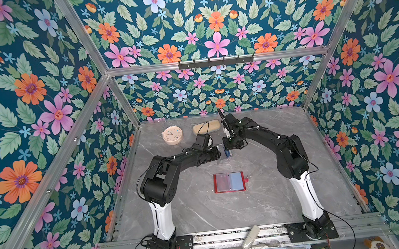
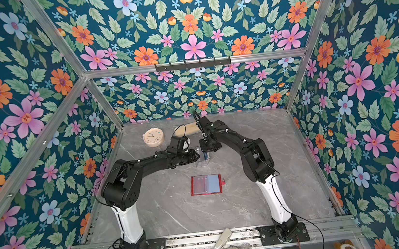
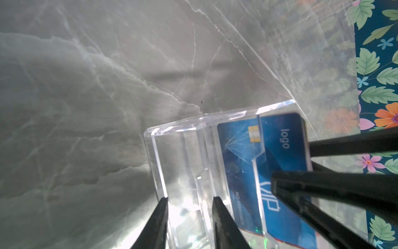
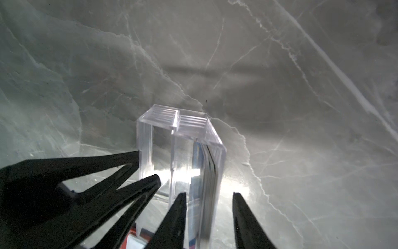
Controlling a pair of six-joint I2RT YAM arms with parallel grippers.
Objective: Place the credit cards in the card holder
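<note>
We see the credit cards (image 3: 239, 151) standing on edge inside a clear box (image 3: 183, 133) on the bench (image 1: 264, 199), all at one end of it; a blue one with white letters faces outward. The left claw (image 3: 190, 207) is clenched on the empty end of this box. The right claw (image 4: 207, 202) stands astride the end with the cards, released, with a gap at one side. The red card holder (image 1: 229, 182) lies open and flat on the bench, well apart from the box.

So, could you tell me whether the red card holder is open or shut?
Open: the card holder lies spread flat, both inner pages facing up.
</note>
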